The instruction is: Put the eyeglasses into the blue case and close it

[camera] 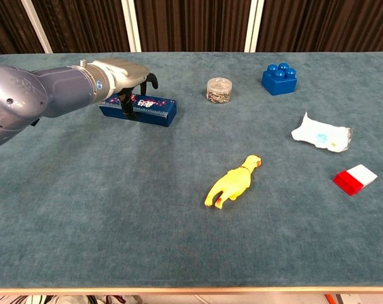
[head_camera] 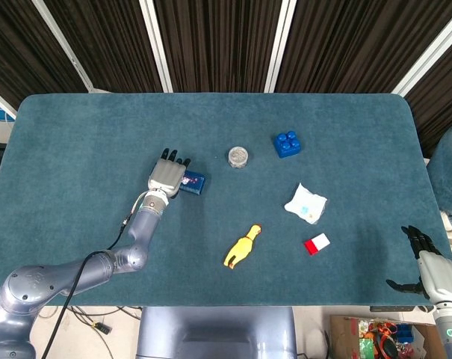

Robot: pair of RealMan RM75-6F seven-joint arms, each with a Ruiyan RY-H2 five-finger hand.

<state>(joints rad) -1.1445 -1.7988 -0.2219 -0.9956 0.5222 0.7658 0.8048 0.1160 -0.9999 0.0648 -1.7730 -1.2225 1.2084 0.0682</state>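
Note:
The blue case [head_camera: 193, 182] [camera: 149, 109] lies shut on the table's left-centre, long side facing me. My left hand [head_camera: 166, 174] [camera: 123, 77] hovers over its left end, palm down. The fingers [head_camera: 175, 158] reach past the far edge, and the thumb [camera: 126, 107] hangs down against the near side. I cannot tell whether the hand squeezes the case. No eyeglasses show in either view. In the head view only, my right hand [head_camera: 426, 263] hangs open with fingers apart, off the table's lower right corner.
A small clear jar [head_camera: 238, 156] [camera: 219, 89] stands right of the case. Farther right are a blue toy brick [head_camera: 286, 143] [camera: 280, 78], a white packet [head_camera: 306, 203] [camera: 321, 133] and a red-and-white block [head_camera: 316, 244] [camera: 355, 178]. A yellow rubber chicken [head_camera: 242, 246] [camera: 233, 182] lies at centre front.

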